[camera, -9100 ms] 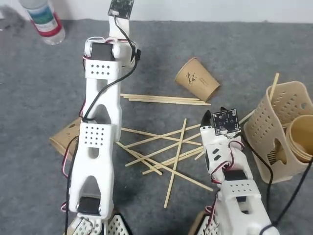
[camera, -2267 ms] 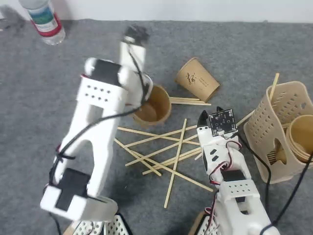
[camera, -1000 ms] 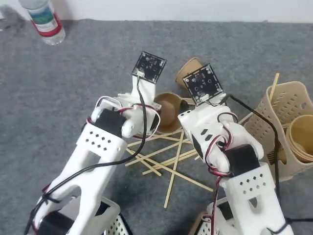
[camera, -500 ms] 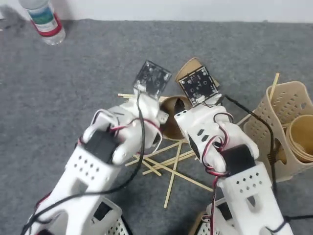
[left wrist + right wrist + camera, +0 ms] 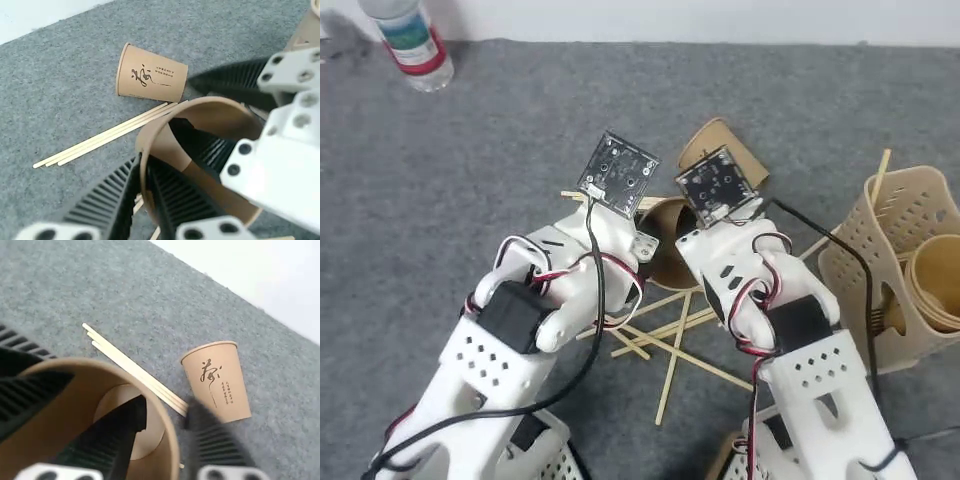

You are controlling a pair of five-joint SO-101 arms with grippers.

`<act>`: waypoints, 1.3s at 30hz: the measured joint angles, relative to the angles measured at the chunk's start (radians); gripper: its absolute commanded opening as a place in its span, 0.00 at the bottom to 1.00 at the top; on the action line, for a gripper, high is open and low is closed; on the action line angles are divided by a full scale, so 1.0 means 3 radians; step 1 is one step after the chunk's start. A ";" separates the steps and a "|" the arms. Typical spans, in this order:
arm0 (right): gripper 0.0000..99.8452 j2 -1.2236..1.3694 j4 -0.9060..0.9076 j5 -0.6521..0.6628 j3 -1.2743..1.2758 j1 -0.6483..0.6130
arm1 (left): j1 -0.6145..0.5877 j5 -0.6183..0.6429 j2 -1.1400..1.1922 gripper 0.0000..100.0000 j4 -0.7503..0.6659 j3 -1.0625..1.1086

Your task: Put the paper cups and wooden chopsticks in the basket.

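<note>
A brown paper cup (image 5: 665,255) is held off the carpet in the middle, its mouth toward both wrist cameras. My left gripper (image 5: 148,167) is shut on its rim, one finger inside the cup (image 5: 215,106) and one outside. My right gripper (image 5: 167,412) straddles the opposite side of the rim, open, with one finger inside the cup (image 5: 75,390). A second paper cup (image 5: 725,140) (image 5: 150,75) (image 5: 220,380) lies on its side beyond them. Wooden chopsticks (image 5: 655,335) (image 5: 105,137) (image 5: 135,371) are strewn on the carpet. The beige basket (image 5: 880,270) stands at the right.
Stacked cups (image 5: 935,275) and a chopstick (image 5: 877,175) are in the basket. A plastic bottle (image 5: 410,35) stands at the far left corner. Open grey carpet lies to the left and far side.
My left arm lifted the cup from the left of the table and carried it to the middle. My right arm swung over and set its fingers around the rim.
</note>
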 measured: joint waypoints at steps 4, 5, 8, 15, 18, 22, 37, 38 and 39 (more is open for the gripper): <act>0.01 0.0000 0.0000 0.0046 0.0000 0.0020 | 0.0000 0.0000 -0.0010 0.01 0.0000 0.0000; 0.01 0.0000 0.0000 0.0046 0.0000 0.0031 | 0.0000 0.0000 -0.0010 0.01 0.0000 0.0000; 0.01 0.0000 -0.0072 0.0056 0.0000 0.0123 | 0.0005 0.0000 -0.0010 0.01 0.0000 0.0000; 0.01 -0.0082 -0.0138 0.0061 0.0000 0.0184 | -0.0005 -0.0005 -0.0010 0.14 0.0000 0.0000; 0.01 -0.0215 -0.0143 0.0061 0.0000 0.0235 | -0.0061 0.0000 -0.0026 0.31 0.0000 0.0041; 0.01 -0.0256 -0.0148 0.0061 0.0000 0.0245 | 0.0036 -0.0082 -0.0031 0.44 0.0010 0.0041; 0.01 -0.0256 -0.0148 0.0061 0.0005 0.0256 | -0.0184 -0.0138 -0.1161 0.44 0.0056 0.0460; 0.01 -0.0256 -0.0148 0.0061 0.0005 0.0256 | -0.0332 -0.0138 -0.1248 0.44 0.0051 0.0496; 0.01 -0.0256 -0.0148 0.0061 0.0005 0.0256 | -0.0491 -0.0133 -0.1325 0.44 0.0041 0.0517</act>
